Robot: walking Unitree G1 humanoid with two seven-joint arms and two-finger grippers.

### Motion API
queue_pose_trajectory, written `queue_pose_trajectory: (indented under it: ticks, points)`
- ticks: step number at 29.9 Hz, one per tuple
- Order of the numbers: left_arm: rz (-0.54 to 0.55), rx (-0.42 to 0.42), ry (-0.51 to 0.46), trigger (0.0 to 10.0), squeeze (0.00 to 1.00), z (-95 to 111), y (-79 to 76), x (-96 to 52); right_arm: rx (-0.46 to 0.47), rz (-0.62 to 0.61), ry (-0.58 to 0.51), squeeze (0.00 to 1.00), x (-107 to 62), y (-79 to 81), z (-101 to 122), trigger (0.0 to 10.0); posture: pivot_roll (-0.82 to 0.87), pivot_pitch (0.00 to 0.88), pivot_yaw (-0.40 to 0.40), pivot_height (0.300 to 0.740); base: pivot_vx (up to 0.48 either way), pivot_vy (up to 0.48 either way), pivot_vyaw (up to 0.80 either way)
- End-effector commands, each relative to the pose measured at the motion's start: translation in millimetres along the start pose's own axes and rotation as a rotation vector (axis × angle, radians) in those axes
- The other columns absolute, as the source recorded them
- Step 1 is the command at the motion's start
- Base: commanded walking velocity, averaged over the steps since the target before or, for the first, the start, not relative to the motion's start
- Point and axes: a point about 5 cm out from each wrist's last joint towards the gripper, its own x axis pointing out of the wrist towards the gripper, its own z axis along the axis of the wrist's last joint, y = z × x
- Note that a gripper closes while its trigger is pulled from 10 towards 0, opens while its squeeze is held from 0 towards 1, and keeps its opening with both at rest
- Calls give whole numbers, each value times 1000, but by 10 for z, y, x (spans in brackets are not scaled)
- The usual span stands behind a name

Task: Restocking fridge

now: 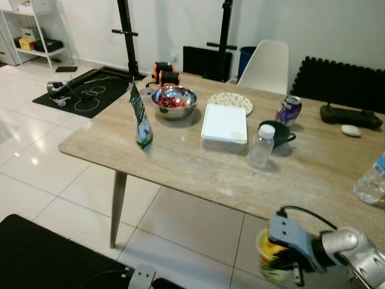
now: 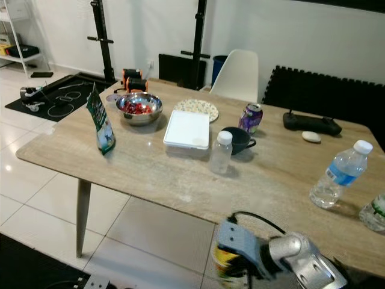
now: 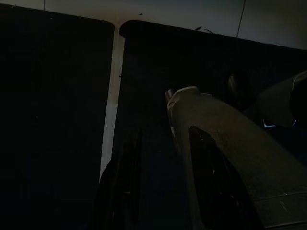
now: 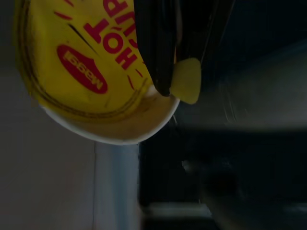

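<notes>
Noodle cup (image 1: 272, 260), yellow lid, sitting clamped in right gripper (image 1: 289, 265), held low in front of table (image 1: 180, 162) edge, above floor. Left gripper (image 3: 163, 191) hanging idle in dark; fingers' state unclear. Task looking early: fridge not yet reached. Bottle (image 1: 261, 146), white box (image 1: 224, 123), green pouch (image 1: 140, 117), bowl (image 1: 174, 101) waiting on table.

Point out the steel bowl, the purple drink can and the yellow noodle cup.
steel bowl (image 1: 174, 102): left eye view, its near rim.
purple drink can (image 1: 289, 111): left eye view, its side.
yellow noodle cup (image 4: 81, 72): right wrist view, its printed lid.
</notes>
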Motion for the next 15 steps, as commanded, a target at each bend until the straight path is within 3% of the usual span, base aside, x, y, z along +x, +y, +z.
queue_pose_trajectory:
  ticks: [1, 3, 4, 6, 9, 10, 11, 13, 14, 15]
  points:
    - [-24, 8, 67, 10000, 0, -168, -99, -4, 19, -41, 63, 0, 43, -12, -145, 0, -69, 0, -56, 740, 0, 0, 0]
    - [-23, 7, 66, 10000, 0, -167, -101, -4, 151, -119, 169, 0, 181, 61, -516, 0, -62, 0, -61, 740, 0, 0, 0]
    - [-23, 7, 66, 10000, 0, -167, -101, -4, 151, -119, 169, 0, 181, 61, -516, 0, -62, 0, -61, 740, 0, 0, 0]
    - [-21, 6, 66, 10000, 0, -167, -97, -4, 274, -230, 234, 0, 265, 138, -767, 0, -62, 0, -61, 740, 0, 0, 0]
    - [-20, 6, 66, 10000, 0, -168, -95, -5, 322, -272, 255, 0, 291, 175, -847, 0, -56, 0, -62, 740, 0, 0, 0]
    - [-19, 6, 66, 10000, 0, -170, -90, -6, 412, -316, 257, 0, 339, 262, -943, 0, -56, 0, -62, 740, 0, 0, 0]
    - [-19, 6, 66, 10000, 0, -170, -90, -6, 412, -316, 257, 0, 339, 262, -943, 0, -56, 0, -62, 740, 0, 0, 0]
    - [-17, 9, 69, 10000, 0, -176, -79, -8, 563, -442, 264, 0, 423, 437, -1117, 0, -56, 0, -59, 740, 0, 0, 0]
    - [-17, 9, 69, 10000, 0, -176, -79, -8, 563, -442, 264, 0, 423, 437, -1117, 0, -56, 0, -59, 740, 0, 0, 0]
    - [-16, 10, 70, 10000, 0, -178, -75, -10, 588, -485, 278, 0, 451, 518, -1179, 2353, -55, 0, -56, 740, 0, 0, 0]
